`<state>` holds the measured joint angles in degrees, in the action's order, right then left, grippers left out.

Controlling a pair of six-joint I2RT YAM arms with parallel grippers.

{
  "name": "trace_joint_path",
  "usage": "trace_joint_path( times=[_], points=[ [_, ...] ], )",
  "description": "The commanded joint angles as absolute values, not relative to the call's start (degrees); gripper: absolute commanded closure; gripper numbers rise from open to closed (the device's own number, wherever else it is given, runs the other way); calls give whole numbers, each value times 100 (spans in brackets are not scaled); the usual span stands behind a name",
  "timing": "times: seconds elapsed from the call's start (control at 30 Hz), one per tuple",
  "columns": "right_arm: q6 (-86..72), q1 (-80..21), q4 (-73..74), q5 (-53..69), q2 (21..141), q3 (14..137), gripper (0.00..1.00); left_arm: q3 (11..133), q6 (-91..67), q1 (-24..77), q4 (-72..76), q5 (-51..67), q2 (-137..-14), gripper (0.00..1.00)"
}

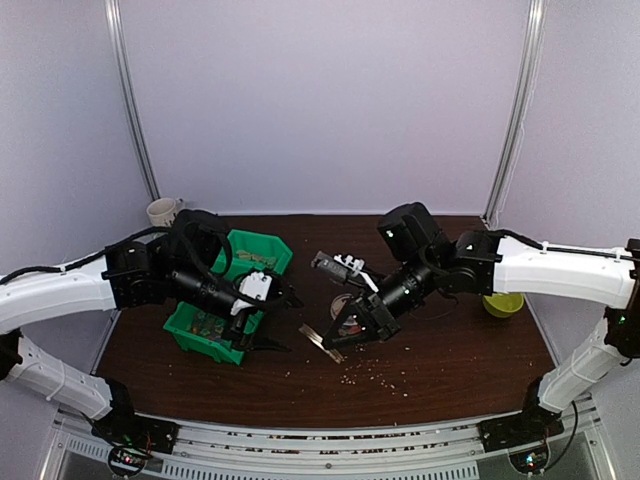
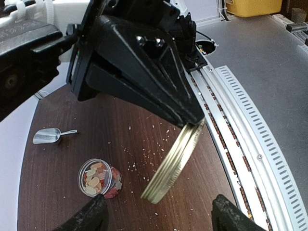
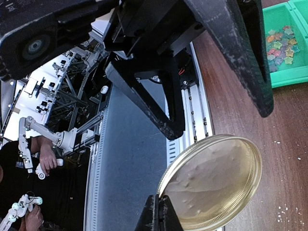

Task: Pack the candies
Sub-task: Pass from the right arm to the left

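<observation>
**Capping stage of the candy packing, read from the near rail outward.**

- **Nearest me:** pale crumbs point(image 1: 385, 375) lie scattered on the brown table point(image 1: 470, 350).
- **Just beyond them:** my right gripper point(image 2: 195, 124) pinches the gold lid point(image 2: 173, 161) by its edge. The lid hangs steeply tilted, clear of the table.
- **A little further in:** the small clear jar point(image 2: 80, 177) stands upright and uncapped, holding candies point(image 2: 94, 182) of orange, tan and red. Lid and jar are near each other but apart.
- **Past the jar:** a metal scoop point(image 2: 47, 136) lies on the table.
- **To the left:** my left gripper point(image 2: 159, 220) is spread wide and holds nothing. It hovers at the near right edge of the green bin point(image 1: 270, 245).
- **Farthest back on that side:** more candies point(image 3: 279, 41) lie loose in the bin.

I judge the step in hand to be capping, since the jar is loaded and the lid is in my grasp. I cannot tell whether the jar is meant to take more.

The next move calls for bringing the left gripper to the lid's free edge to take hold of it. I then centre it over the jar mouth, lower it squarely and turn it.

An edge pinch gives little control when seating the lid, and a light jar may slide or spin. I would first bring the left fingers around the lid to steady it.
</observation>
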<state>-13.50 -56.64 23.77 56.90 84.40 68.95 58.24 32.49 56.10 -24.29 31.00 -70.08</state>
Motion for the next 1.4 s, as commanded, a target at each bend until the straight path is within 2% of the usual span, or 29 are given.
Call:
trace_joint_path(
  times=[0.0,0.13,0.43,0.63,0.77,1.23,1.37],
  points=[
    [-1450,-5652,2107,6075,8597,6908,100,5800,3254,5643,-2127,3325,-7051,27],
    [-1495,-5663,1977,6236,8677,6893,100,5814,3253,5664,-2162,3432,-7146,29],
    [-1492,-5669,1882,6475,8794,6889,100,5940,3293,5704,-2338,3638,-7347,42],
    [-1371,-5674,2024,6504,8885,6917,100,5941,3296,5712,-2338,3716,-7365,52],
    [-1304,-5676,2101,6520,8893,6942,100,5993,3341,5713,-2460,3777,-7421,63],
    [-1136,-5667,2309,6519,8968,7014,100,6024,3349,5717,-2500,3844,-7475,77],
    [-1116,-5660,2314,6530,8967,7028,100,6054,3346,5722,-2539,3911,-7497,78]
  ],
)
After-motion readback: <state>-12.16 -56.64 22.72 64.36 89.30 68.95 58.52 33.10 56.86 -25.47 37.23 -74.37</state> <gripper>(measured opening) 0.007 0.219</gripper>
